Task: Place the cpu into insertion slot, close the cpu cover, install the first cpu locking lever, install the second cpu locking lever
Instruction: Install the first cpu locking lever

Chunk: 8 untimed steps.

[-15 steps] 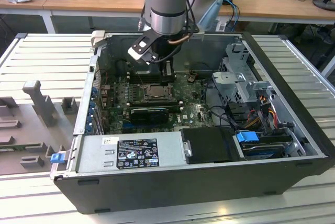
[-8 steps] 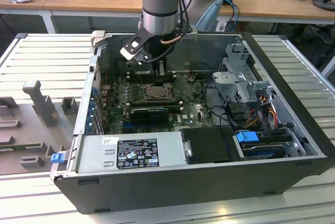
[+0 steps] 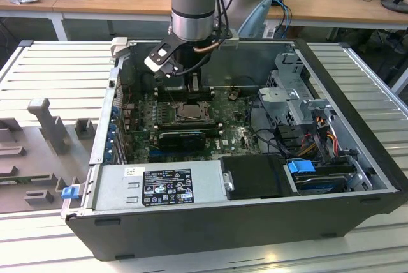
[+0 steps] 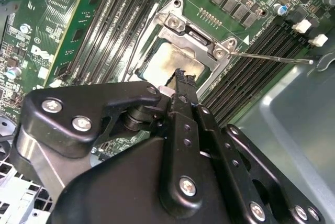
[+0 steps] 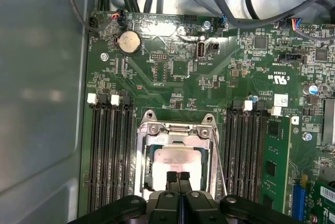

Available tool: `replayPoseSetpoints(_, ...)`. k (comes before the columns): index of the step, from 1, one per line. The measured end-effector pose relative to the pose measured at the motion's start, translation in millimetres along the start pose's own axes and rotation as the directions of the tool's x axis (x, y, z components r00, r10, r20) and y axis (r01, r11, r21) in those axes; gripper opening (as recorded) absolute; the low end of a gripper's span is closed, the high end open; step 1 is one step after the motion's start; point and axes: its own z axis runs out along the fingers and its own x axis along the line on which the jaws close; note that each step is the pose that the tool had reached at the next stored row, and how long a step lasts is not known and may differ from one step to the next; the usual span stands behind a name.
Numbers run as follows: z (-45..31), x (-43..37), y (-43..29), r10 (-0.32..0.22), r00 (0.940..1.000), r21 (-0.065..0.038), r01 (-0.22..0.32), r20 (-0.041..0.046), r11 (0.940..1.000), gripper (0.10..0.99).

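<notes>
Silver-grey cpu [image 3: 189, 111] sits in the insertion slot [image 3: 167, 117] on the green board [image 3: 239, 136], exterior view, inside the open computer case [image 3: 255, 222]. The arm's gripper [image 3: 194, 92] hangs straight down at 12 o'clock of the chip, close over the slot. A power supply box [image 3: 159, 185] is at 6 o'clock of the slot and a drive cage [image 3: 290, 97] at 3 o'clock.

Second wrist view: the black gripper [image 4: 181, 77] has its tip over the cpu [image 4: 170, 59] edge; cannot tell if they touch. The cpu cover [image 4: 213, 67] lies down around the chip, which shows through the cutout. A thin metal rod [image 4: 272, 58] runs from the cover's corner out across the memory slots [image 4: 112, 30] towards the case wall.

First wrist view: the fingertips [image 5: 171, 176] are pressed together with nothing between them, over the cpu [image 5: 175, 158]. The cpu cover [image 5: 175, 129] frames the chip, between two banks of memory slots [image 5: 107, 156]. The thin metal rod [image 5: 221, 171] runs just beside the cover. A coin battery [image 5: 129, 42] sits well apart on the green board [image 5: 178, 85].
</notes>
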Motion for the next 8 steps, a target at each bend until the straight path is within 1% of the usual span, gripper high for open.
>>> replayPoseSetpoints(5, -3.7, 0.1, 0.1, 0.0, 1.0, 0.0, 0.0, 0.0, 1.0, 0.106)
replayPoseSetpoints(8, -9.3, 0.1, 0.2, 0.0, 1.0, 0.0, 0.0, 0.0, 1.0, 0.106)
